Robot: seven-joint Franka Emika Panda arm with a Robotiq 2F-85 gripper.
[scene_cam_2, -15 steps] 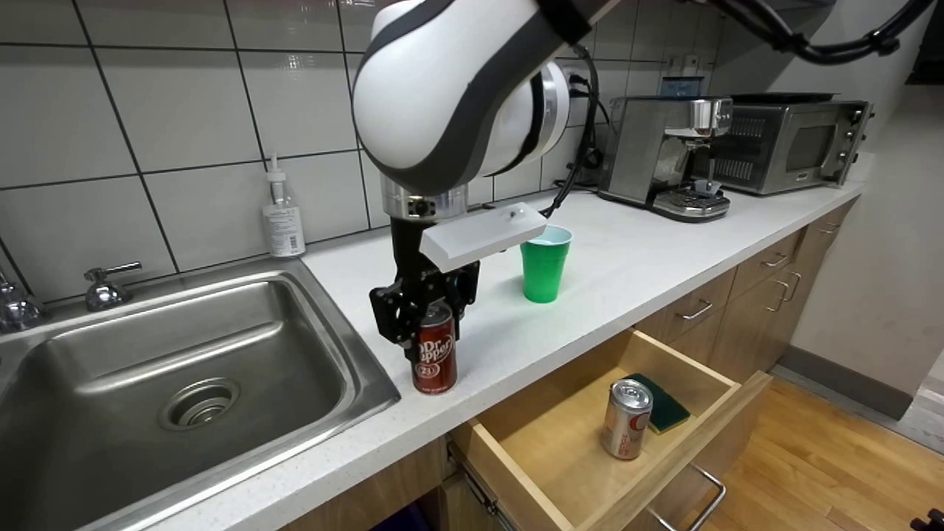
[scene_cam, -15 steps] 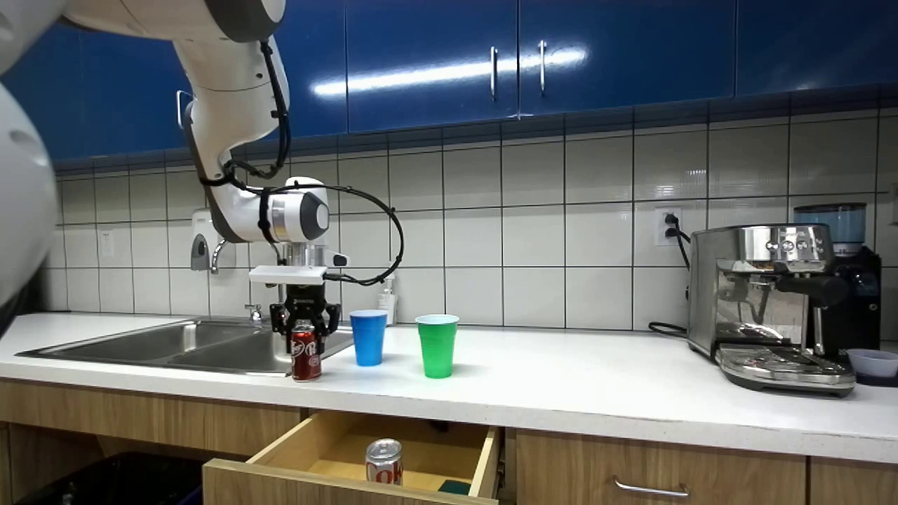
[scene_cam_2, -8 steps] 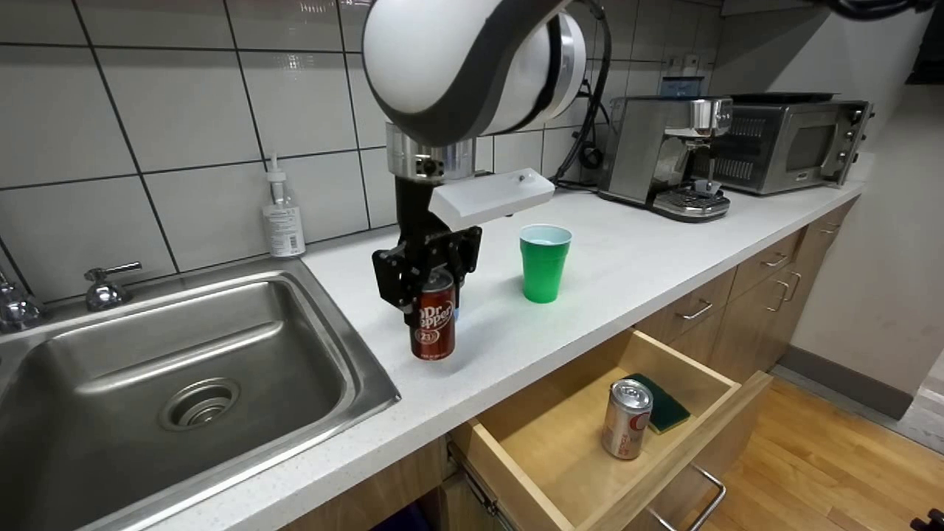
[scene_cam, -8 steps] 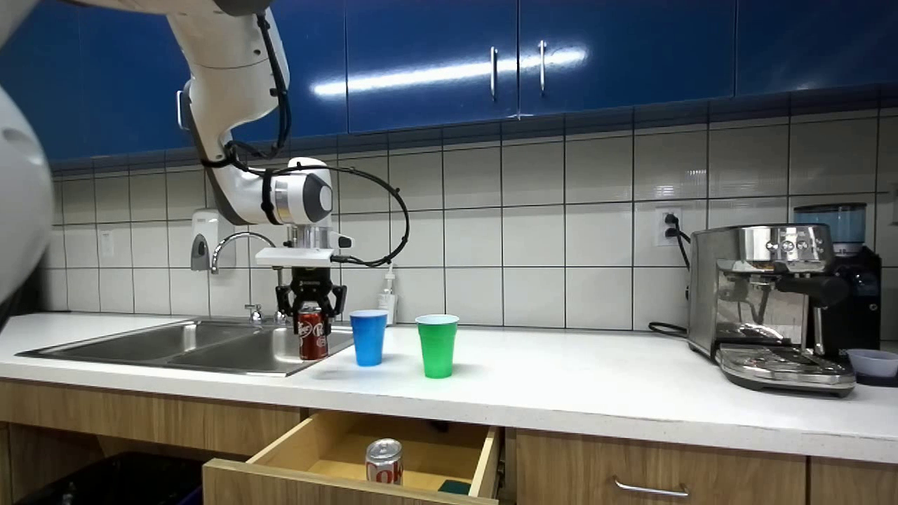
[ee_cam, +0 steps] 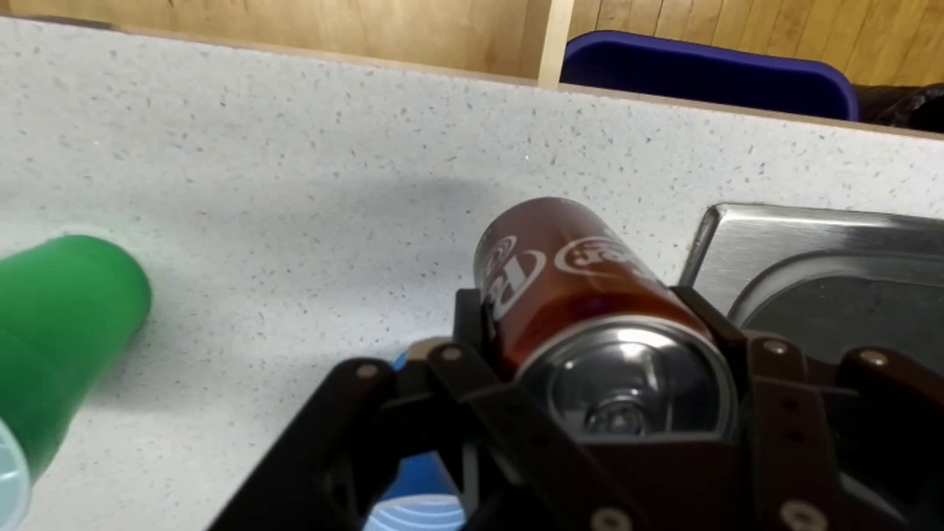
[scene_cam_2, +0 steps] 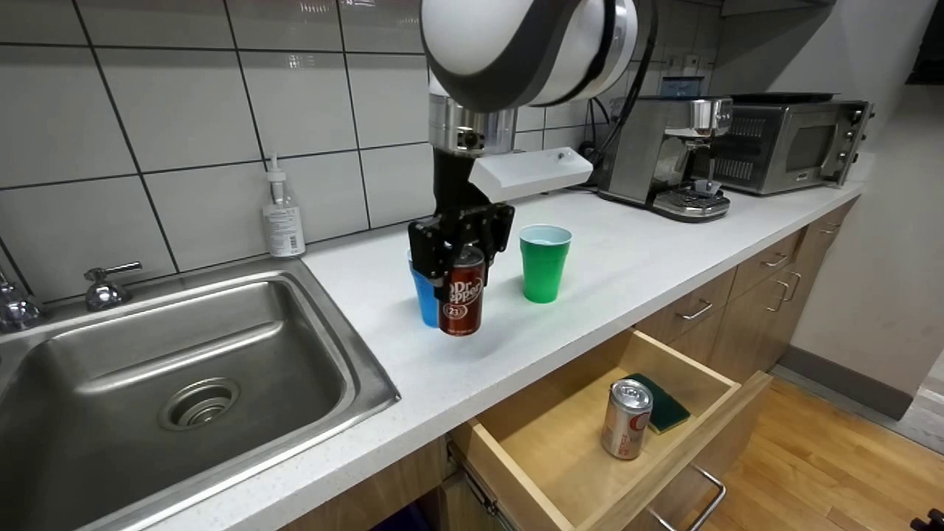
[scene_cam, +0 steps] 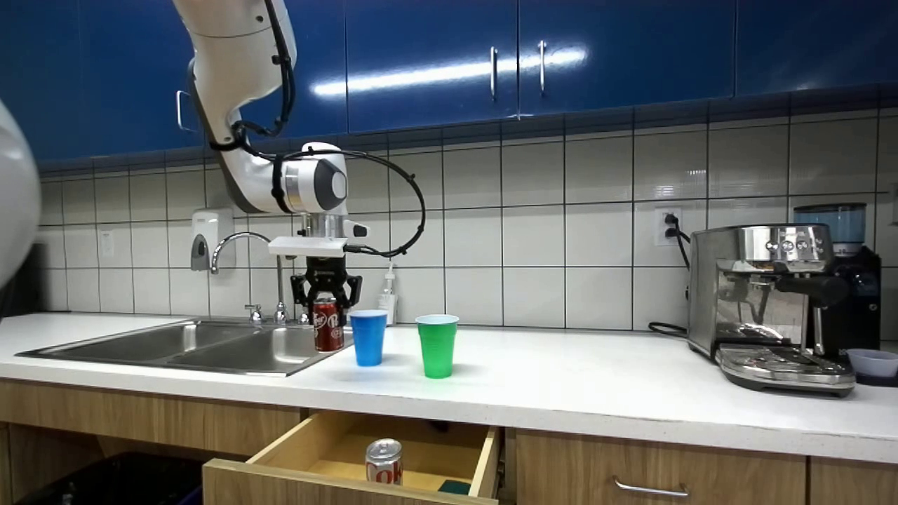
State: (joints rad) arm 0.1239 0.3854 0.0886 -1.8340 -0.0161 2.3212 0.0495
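Clasps firmly, with the black two-fingered gripper [scene_cam_2: 464, 287], the dark-red cylindrical metal can [scene_cam_2: 461, 316], upright above the white speckled worktop [scene_cam_2: 361, 284], near the centre of an exterior view. Hangs near the blue tapered plastic cup [scene_cam_2: 425, 301], left of the green tapered plastic cup [scene_cam_2: 543, 267].

Pale tiles [scene_cam: 533, 238] rise from the back edge of the worktop [scene_cam: 596, 372] to blue cabinets [scene_cam: 631, 52] streaked by light [scene_cam: 421, 76]. Wood-grain drawers [scene_cam: 561, 470] sit under the front edge, above plank flooring [scene_cam_2: 826, 472]; a plain wall [scene_cam_2: 885, 287] closes one end.
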